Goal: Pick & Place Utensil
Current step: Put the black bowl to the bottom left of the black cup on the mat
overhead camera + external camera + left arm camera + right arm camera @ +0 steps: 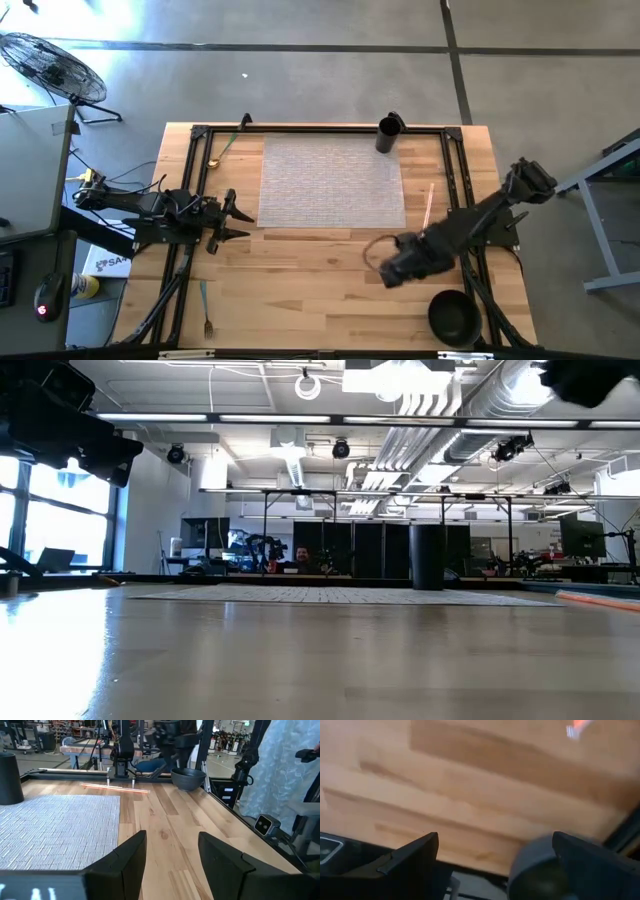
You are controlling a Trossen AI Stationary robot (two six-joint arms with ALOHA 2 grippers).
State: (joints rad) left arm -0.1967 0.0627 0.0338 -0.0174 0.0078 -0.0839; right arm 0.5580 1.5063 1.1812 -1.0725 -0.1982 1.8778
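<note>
On the wooden table [300,270], seen from above, a grey woven placemat [332,182] lies at the centre, toward twelve o'clock. A dark cylindrical cup [388,134] stands at the mat's one o'clock corner, just touching its edge. The task's utensils lie scattered: a pink chopstick-like utensil [429,205] rests on the bare wood at three o'clock of the mat, near it but apart; a gold spoon with a green handle [224,148] lies at ten o'clock of the mat, beside the black frame rail; and a fork with a teal handle [205,308] lies well apart at seven o'clock, near the table's front edge. A black bowl [454,314] sits at five o'clock, close to the front right corner. The left gripper [240,217] hovers just off the mat's nine o'clock edge, its fingers [131,857] spread apart with nothing between them. The right gripper [378,262] hangs over bare wood at five o'clock of the mat, between mat and bowl, its fingers [412,852] also parted and empty, with the bowl's rim showing just beyond them in its wrist view.
</note>
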